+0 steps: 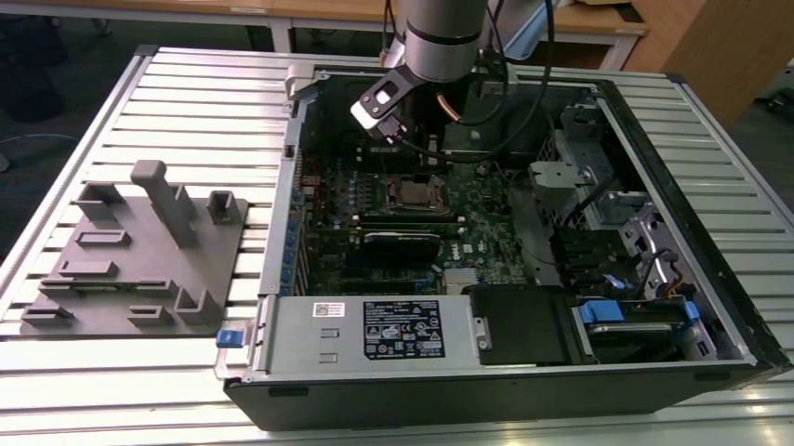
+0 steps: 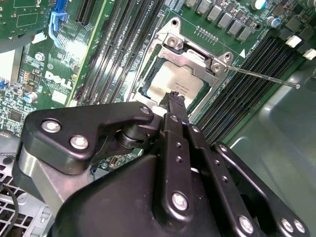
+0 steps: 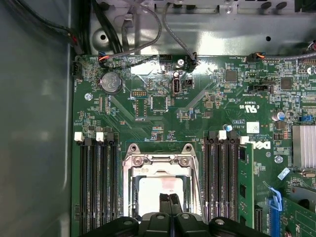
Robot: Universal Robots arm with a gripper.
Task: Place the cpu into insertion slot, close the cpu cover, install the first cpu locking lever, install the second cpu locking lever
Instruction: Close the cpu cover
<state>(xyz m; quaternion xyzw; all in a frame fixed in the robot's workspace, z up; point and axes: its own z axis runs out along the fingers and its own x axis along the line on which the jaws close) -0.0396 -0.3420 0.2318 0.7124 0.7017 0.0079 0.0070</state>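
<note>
The black two-fingered gripper has its fingers pressed together, nothing visible between them, the tips hovering just above the flat silver-grey square cpu. The cpu lies in the dark square insertion slot mid-way across the green circuit board, between two banks of long black ribbed slots. The thin stamped-steel cpu cover appears lowered around it. A slim, springy steel lever rod juts free, so the locking step seems in hand. It calls for pressing the slippery rod down under its catch.
</note>
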